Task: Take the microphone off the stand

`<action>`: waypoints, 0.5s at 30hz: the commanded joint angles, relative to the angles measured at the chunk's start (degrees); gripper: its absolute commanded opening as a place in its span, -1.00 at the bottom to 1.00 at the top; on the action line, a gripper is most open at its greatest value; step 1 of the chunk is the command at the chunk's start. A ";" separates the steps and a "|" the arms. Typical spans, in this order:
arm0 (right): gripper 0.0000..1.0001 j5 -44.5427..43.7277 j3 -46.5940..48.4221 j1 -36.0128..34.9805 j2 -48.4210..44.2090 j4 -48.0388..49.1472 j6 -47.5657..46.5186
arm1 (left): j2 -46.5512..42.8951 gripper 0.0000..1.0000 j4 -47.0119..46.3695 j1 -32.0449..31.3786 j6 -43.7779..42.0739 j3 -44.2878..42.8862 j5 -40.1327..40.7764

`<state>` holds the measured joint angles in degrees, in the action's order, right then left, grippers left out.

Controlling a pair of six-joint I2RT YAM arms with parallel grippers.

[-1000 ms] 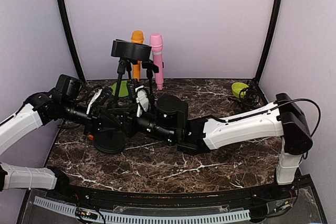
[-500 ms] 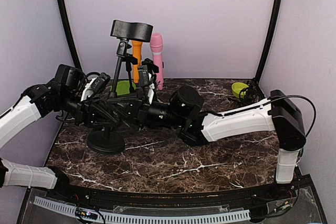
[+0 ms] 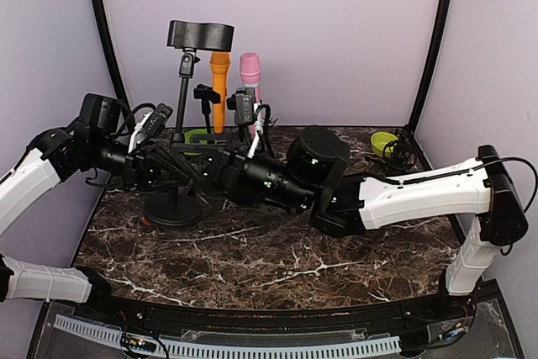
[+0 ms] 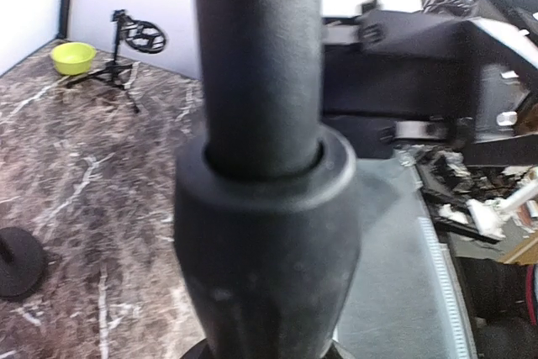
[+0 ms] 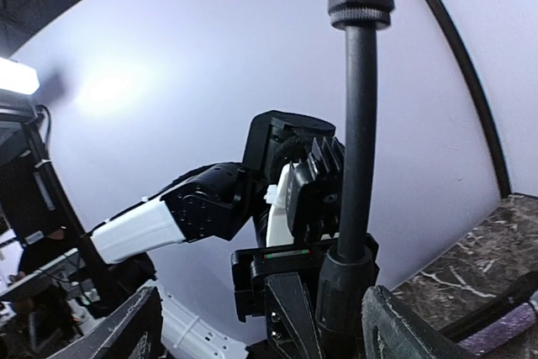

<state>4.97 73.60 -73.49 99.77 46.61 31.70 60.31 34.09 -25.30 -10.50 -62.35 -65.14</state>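
Top external: shows stand (image 3: 181, 111) lifted upright from its lean, microphone (image 3: 200, 35) still clipped on top — left gripper (image 3: 168, 176) at the pole (image 4: 261, 56), grip undeterminable, right gripper (image 3: 206, 172) spread astride it; removal outstanding.

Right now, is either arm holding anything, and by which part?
The left end effector seems clamped low on the black microphone stand's pole; the right end effector straddles it, open.

Three mics: black mic (image 3: 200, 35), orange mic (image 3: 219, 73), pink mic (image 3: 250, 69). Two green bowls (image 3: 383, 142) (image 3: 195, 135). Two arms (image 3: 34, 178) (image 3: 420, 195).
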 commanded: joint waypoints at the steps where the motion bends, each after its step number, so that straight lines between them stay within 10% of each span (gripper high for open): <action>1: 0.61 -20.32 3.74 -3.71 -0.24 -14.87 -9.97 | -2.40 -1.00 -1.91 0.03 -5.05 -1.37 8.61; 15: 0.07 -33.39 21.52 -6.84 10.17 -25.30 -13.18 | -5.21 -1.00 -8.95 -0.01 -3.35 2.20 13.12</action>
<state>-24.27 90.11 -79.22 107.83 22.55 20.53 56.38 30.24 -25.30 -14.13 -60.53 -51.37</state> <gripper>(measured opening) 0.546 0.171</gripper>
